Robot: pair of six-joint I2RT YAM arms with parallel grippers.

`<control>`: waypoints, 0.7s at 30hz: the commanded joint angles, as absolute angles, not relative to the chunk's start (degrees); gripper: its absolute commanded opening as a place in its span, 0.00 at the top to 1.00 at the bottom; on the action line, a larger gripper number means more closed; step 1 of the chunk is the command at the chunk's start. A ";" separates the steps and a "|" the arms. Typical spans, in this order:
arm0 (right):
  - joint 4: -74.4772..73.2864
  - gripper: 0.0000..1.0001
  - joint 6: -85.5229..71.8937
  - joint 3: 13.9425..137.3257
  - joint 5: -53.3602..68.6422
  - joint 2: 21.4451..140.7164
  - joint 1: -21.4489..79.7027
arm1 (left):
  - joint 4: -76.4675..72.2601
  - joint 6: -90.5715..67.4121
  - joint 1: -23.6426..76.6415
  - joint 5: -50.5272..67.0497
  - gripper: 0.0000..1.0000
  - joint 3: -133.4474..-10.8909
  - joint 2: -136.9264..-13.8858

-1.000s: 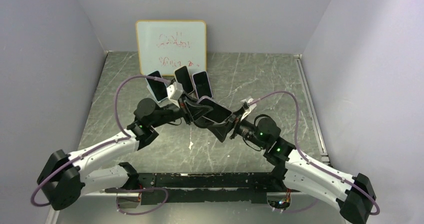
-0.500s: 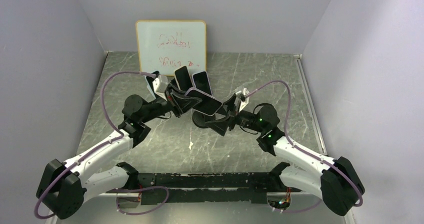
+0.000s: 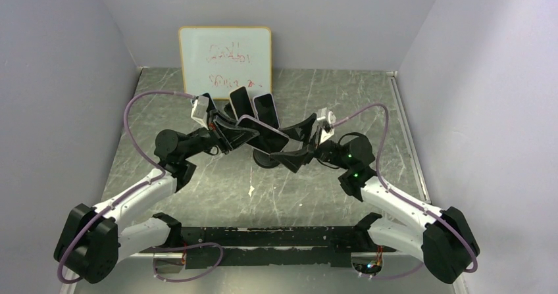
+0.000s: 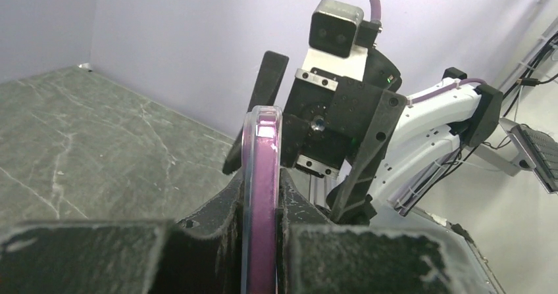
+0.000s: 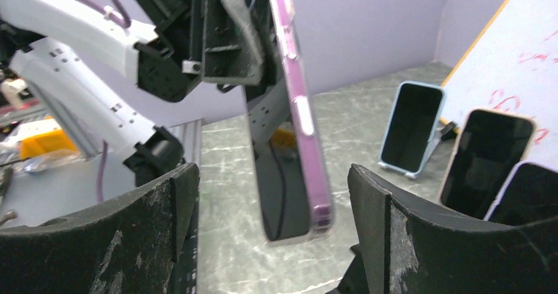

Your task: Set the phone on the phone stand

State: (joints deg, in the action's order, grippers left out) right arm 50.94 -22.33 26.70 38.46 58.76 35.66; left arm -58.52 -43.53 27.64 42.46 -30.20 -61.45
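Phone (image 3: 263, 131) in its purple case is up in the air over mid surface (image 3: 368, 110), pinched at one end by the left end effector (image 3: 227, 128), jaws clamped tight on its two faces. The right end effector (image 5: 273, 189) stands wide, one finger on each side of the free end, neither touching in the right wrist view. A dark base just below, probably the phone stand (image 3: 263, 161), carries nothing. Risks: the grip is at one end only, so the phone could pivot or slide out. If the right fingers close off-centre they could knock it askew. If the left lets go before the right has it, it drops onto the surface. Three other phones (image 3: 265, 110) stand propped close behind, before the whiteboard (image 3: 225, 57), and a swing backward could tip them. Against a second ago: phone and both arms have gone rearward and left, toward that row; the right jaws have narrowed slightly.
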 commanded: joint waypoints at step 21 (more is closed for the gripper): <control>61.86 0.06 -22.95 30.10 42.95 66.67 32.17 | -58.93 -43.42 25.07 44.65 0.95 -33.13 -58.28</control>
State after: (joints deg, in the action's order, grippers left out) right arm 54.15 -19.25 27.07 35.03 62.78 32.56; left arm -53.17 -41.76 25.69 44.03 -32.82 -58.74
